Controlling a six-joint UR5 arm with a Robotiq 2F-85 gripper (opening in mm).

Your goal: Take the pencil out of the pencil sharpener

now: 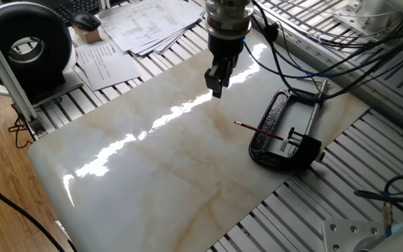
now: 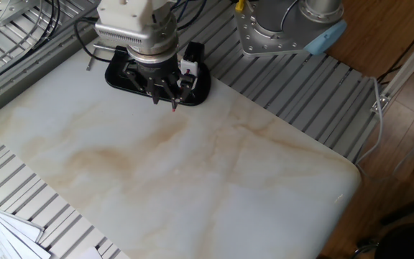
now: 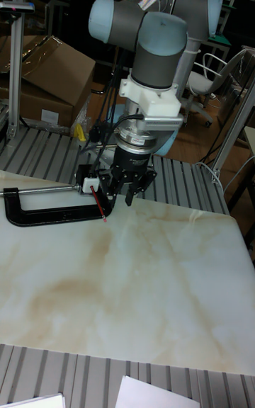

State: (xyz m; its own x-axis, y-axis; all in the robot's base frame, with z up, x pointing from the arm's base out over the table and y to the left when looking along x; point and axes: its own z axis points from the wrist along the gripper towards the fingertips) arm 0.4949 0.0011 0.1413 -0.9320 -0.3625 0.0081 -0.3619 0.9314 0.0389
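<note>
While the arm hangs over the marble slab, the scene reads so:
End effector [image 1: 217, 87]: above the counter [image 1: 152, 168], fingers pointing down, close together with a narrow gap, nothing between them.
Pencil [image 1: 259, 131]: off to the end effector's side, near it but apart, slanting across the black clamp [image 1: 285, 133], pale tip out over the marble.
Pencil sharpener [image 1: 290, 145]: at the pencil's far end, against the clamp's screw jaw; its outline is hard to tell from the clamp.
Papers [image 1: 142, 24]: well beyond the end effector.
</note>
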